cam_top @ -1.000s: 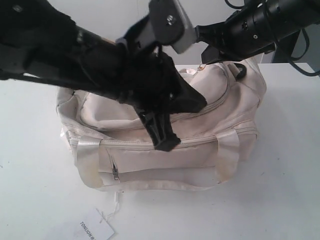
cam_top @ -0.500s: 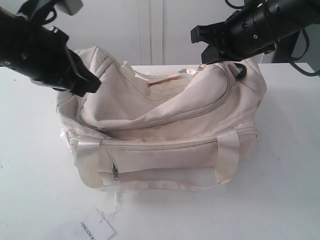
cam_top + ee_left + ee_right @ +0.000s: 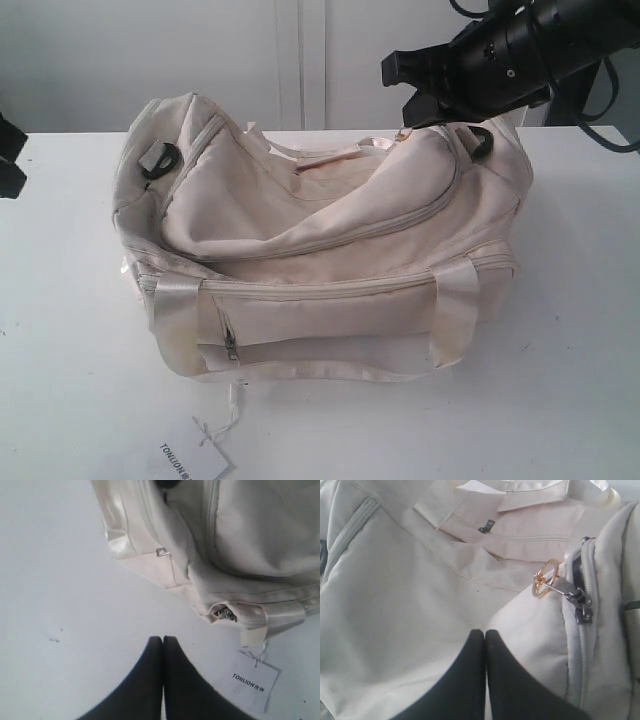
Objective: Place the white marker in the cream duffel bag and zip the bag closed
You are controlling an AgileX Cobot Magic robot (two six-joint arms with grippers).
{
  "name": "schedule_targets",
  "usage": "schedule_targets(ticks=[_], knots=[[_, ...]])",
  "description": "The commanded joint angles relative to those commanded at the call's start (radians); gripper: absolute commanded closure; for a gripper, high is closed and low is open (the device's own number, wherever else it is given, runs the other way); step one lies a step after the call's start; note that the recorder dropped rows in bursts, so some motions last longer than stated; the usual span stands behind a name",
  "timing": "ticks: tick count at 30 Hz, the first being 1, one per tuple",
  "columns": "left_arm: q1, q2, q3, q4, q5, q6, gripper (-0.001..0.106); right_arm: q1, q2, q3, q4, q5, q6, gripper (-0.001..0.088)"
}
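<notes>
So the right arm (image 3: 520, 45) reaches in from above the far right end of the cream duffel bag (image 3: 300, 300), dark and chunky, tilted down toward it. The right gripper (image 3: 485, 632) sits right over the bag's top fabric near that end, fingers pressed flat together with nothing between them. Can't tell if it's touching. The left arm (image 3: 8, 165) is barely in shot, well off the bag's left end. The left gripper (image 3: 163, 640) is clear of the bag's corner, closed tight too, empty.
</notes>
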Motion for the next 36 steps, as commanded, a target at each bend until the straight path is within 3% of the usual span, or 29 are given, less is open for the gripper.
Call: schedule_targets(ticks=[15,25,30,36], knots=[[-0.002,0.004,0.0,0.034,-0.084,0.086,0.105,0.0,0.0,0.0,0.0,-0.002,0.0,0.0868],[-0.002,-0.12,0.004,0.052,-0.168,0.086,0.105,0.0,0.0,0.0,0.0,-0.002,0.0,0.0868],[-0.002,-0.244,0.133,0.062,-0.254,0.086,0.105,0.0,0.0,0.0,0.0,-0.002,0.0,0.0868],[-0.002,-0.407,0.363,0.062,-0.367,0.08,0.105,0.0,0.0,0.0,0.0,-0.004,0.0,0.0868]])
